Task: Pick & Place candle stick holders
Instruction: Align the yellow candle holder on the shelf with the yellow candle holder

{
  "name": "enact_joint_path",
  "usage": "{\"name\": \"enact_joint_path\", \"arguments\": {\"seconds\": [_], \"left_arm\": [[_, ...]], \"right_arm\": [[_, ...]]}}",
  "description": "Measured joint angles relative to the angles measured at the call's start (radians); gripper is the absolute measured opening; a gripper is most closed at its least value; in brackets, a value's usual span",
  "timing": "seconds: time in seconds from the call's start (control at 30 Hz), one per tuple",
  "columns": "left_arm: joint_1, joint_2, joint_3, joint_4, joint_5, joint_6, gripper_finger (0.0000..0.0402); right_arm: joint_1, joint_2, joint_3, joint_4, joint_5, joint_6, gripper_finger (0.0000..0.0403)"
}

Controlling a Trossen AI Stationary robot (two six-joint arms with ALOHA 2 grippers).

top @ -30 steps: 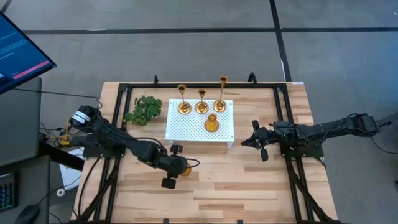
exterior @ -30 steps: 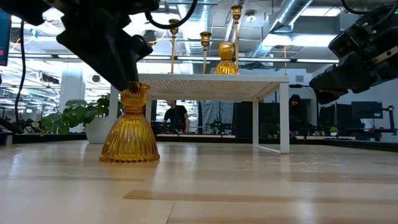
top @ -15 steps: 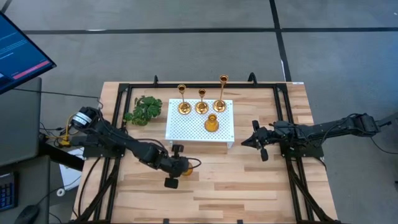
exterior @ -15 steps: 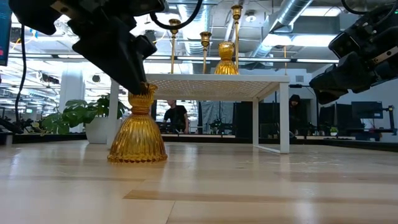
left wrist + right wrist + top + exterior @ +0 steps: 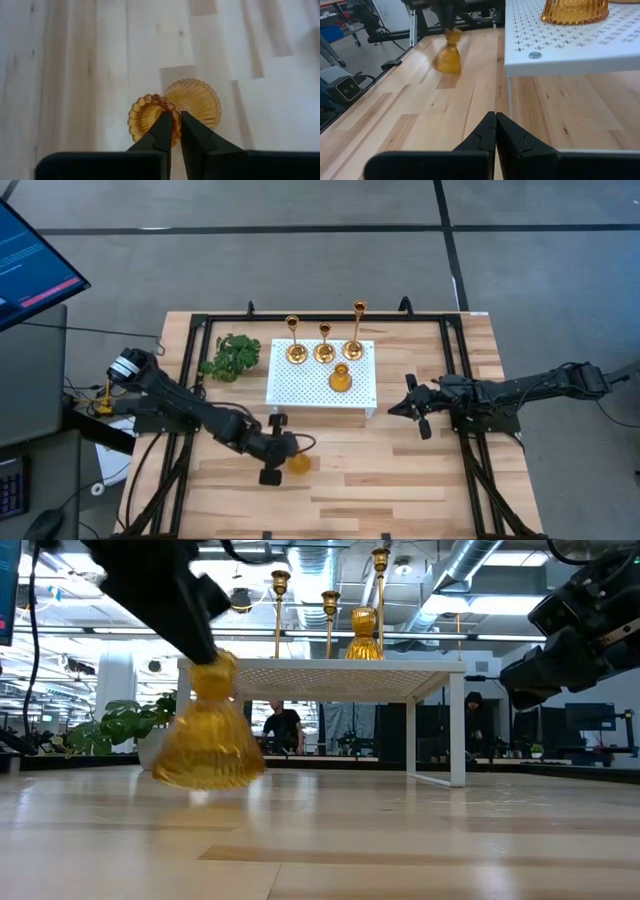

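Four candle stick holders (image 5: 325, 350) stand on the white perforated stand (image 5: 290, 392). The left gripper (image 5: 172, 127) pinches the rim of the fifth, an amber holder (image 5: 208, 730), tilted just above the wooden table (image 5: 400, 480). The right gripper (image 5: 495, 129), fingers pressed together, waits beside the stand.

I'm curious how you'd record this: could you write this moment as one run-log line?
left gripper: shut on squat amber holder, tilted off the table | right gripper: shut, beside white stand | stand: four holders
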Motion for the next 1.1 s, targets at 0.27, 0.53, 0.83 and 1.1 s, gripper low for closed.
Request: {"name": "enact_joint_path", "arguments": {"seconds": [0.27,0.53,0.83,1.1], "left_arm": [[-0.038,-0.049,0.092,-0.012,-0.064,0.047,0.0018],[-0.035,-0.045,0.298,-0.213,-0.204,0.180,0.0018],[0.059,-0.045,0.463,-0.308,-0.254,0.334,0.0018],[0.235,-0.045,0.509,-0.454,-0.289,0.368,0.0018]], "right_arm": [[0.000,0.000,0.000,-0.018,0.000,0.000,0.0000],[0.000,0.000,0.000,-0.021,0.000,0.001,0.0000],[0.000,0.000,0.000,-0.024,0.000,0.001,0.0000],[0.000,0.000,0.000,-0.049,0.000,0.002,0.0000]]}}
